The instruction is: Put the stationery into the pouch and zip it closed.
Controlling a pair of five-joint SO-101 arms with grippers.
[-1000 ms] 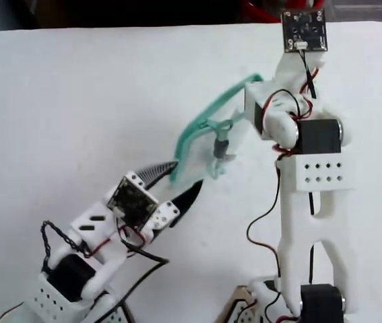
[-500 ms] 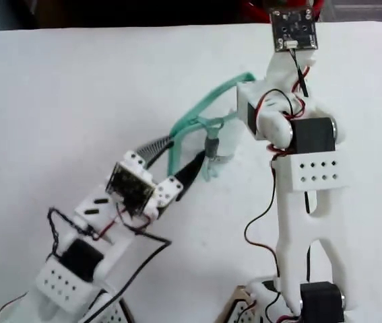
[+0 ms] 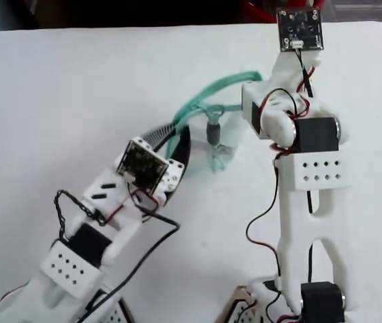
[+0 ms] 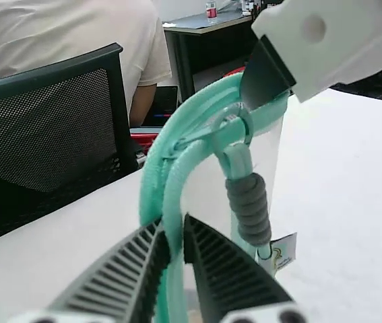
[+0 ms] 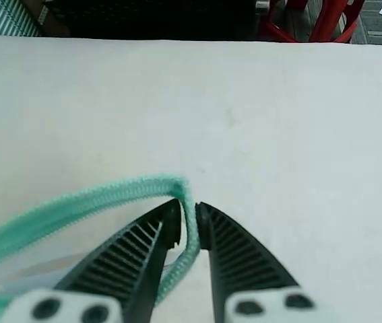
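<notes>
Apparently midway: left gripper (image 4: 172, 232) and right gripper (image 5: 188, 212) both clamped on the pouch (image 3: 207, 93) rim, zipping yet to finish.

Both arms white printed plastic, left arm (image 3: 66, 269) and right arm (image 3: 305, 222) alike, with black servo blocks (image 3: 319, 134), perforated link plates (image 3: 319, 171) and thin red and black cables (image 3: 249, 230) looping along them. Each wrist carries a bare camera board (image 3: 300, 30), dark and square, with a small white connector. Black gripper fingers (image 4: 224, 269), ribbed on the inner faces, on white bases with dark screw holes
</notes>
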